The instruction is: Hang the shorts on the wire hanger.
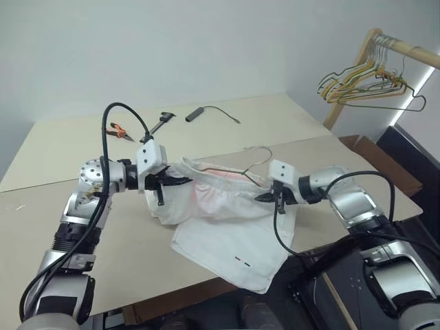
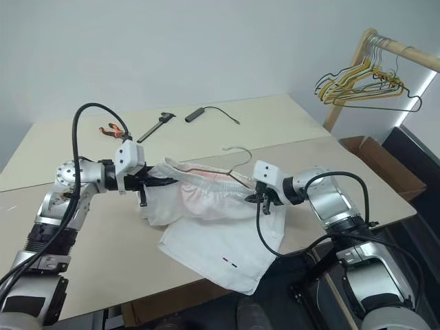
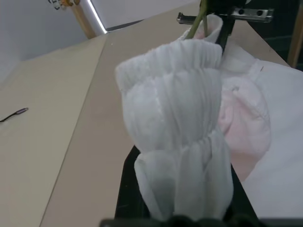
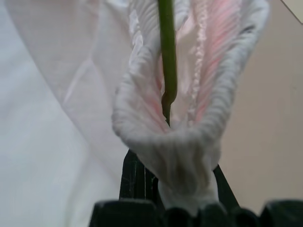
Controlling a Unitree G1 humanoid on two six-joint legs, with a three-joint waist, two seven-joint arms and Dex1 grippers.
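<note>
Over the tan table (image 1: 82, 227), left gripper (image 1: 167, 182) and right gripper (image 1: 269, 196) both pinch the shorts (image 1: 227, 234) waistband around the wire hanger (image 1: 249, 165); next, spread it along the wire.

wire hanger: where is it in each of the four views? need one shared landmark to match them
Left eye: wire hanger mid-frame, hook rising above the shorts, body inside the waistband.
Right eye: same, hook at centre.
Left wrist: thin green wire at the top edge, entering the waistband.
Right wrist: green wire running down the middle into the gathered waistband.
Shared landmark: the pinkish inside of the waistband.
</note>
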